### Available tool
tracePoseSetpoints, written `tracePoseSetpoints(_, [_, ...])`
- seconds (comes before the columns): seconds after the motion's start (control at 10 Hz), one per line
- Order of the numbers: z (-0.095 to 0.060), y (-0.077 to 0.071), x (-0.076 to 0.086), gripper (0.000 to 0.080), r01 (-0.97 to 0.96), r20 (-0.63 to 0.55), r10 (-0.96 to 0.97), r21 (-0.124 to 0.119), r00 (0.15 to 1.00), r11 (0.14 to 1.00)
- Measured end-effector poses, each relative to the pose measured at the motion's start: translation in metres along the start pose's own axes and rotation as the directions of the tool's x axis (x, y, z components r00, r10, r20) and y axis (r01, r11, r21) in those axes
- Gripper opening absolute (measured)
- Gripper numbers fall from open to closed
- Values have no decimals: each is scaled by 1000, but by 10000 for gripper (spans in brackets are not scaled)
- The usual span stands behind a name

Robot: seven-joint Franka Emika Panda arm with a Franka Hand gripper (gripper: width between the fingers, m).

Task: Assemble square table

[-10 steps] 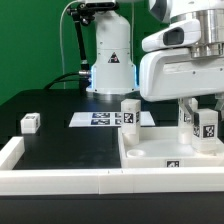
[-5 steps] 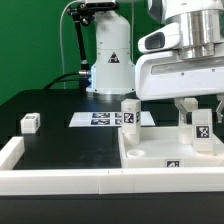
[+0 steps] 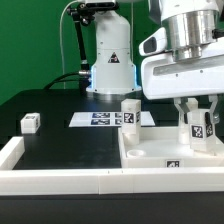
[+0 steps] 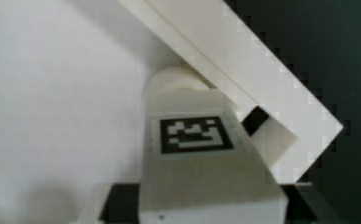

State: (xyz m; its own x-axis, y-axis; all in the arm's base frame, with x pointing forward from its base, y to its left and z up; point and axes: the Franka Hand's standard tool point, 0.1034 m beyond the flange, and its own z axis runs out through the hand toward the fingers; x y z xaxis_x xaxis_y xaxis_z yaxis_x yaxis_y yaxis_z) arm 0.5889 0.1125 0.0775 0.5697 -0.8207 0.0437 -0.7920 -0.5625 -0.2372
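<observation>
My gripper has twisted, apparently clamped on a small white tagged leg post at right. Two more posts stand on the large white square plastic slab, and a fourth lies loose at left.

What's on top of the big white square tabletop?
Three stand on the tabletop: two free leg posts and a gripped leg post inside the gripper. What lies under each post is covered, so their joints cannot be seen.

arm base: white, rounded, far side | warning label: black triangle on it | base light: blue glow | cable: black, looped at the exterior view's left of the base | wrist housing: white, boxy | collar: grey cylinder above it | end effector: white
</observation>
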Motion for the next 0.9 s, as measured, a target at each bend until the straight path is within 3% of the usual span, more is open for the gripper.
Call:
tracePoseSetpoints(0.1, [0,1,1,297,-134,4,134,3,991,991])
tracePoseSetpoints(0.3, [0,0,0,297,-226,10,226,5,974,974])
tracePoseSetpoints(0.5, [0,0,0,298,-221,12,221,6,975,975])
tracePoseSetpoints(0.7, [-1,-3,-1,559,-123,9,123,11,992,992])
tracePoseSetpoints(0.9, [-3,-12,-7,641,119,9,-119,10,993,993])
